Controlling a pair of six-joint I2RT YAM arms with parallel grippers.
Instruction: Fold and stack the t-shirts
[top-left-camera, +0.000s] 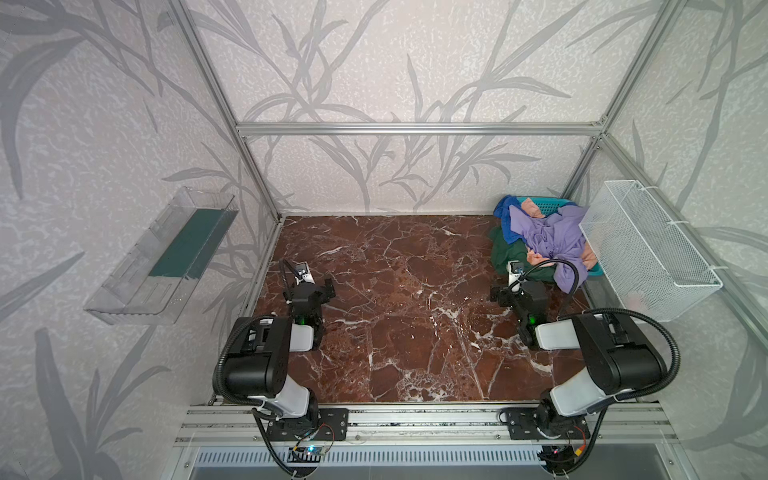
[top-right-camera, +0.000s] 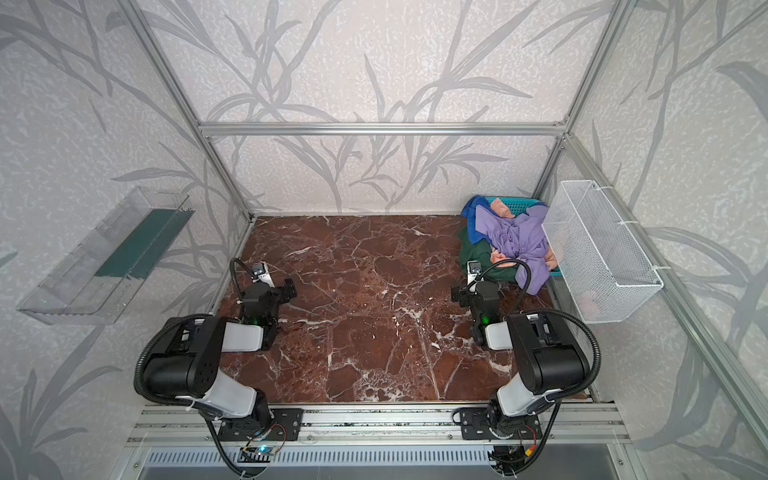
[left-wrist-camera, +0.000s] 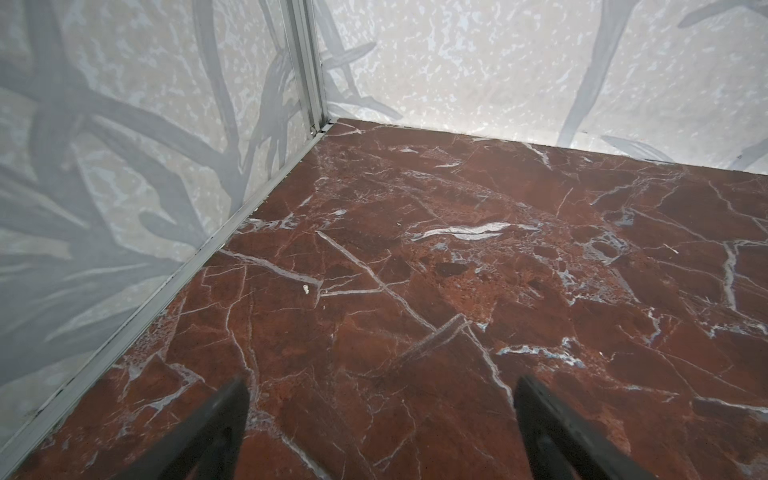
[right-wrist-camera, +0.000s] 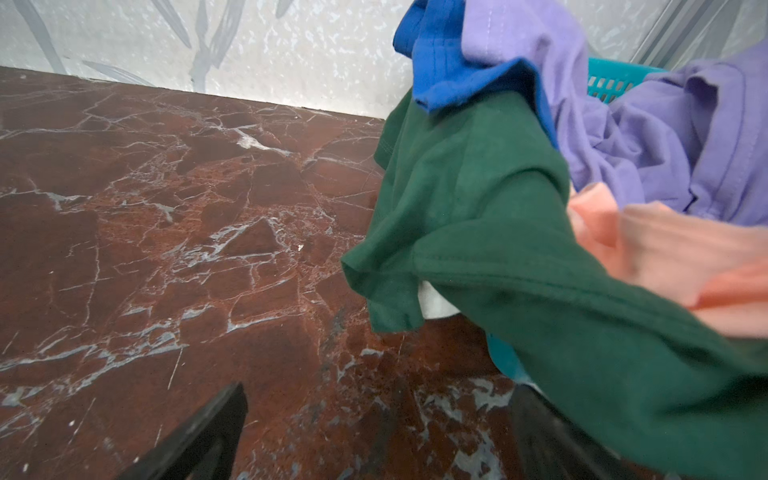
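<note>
We begin: nothing folded yet.
Left gripper (left-wrist-camera: 382, 388) and right gripper (right-wrist-camera: 380, 397) gape empty; shirts (top-left-camera: 548, 239) heap over the basket (top-left-camera: 536, 202) (back right corner). Next, we judge, the right one pulls a shirt free.

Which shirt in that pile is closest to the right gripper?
The dark green shirt: it hangs lowest at the front, spilling toward the right gripper; the blue shirt, lavender shirt and peach shirt lie behind or above it.
</note>
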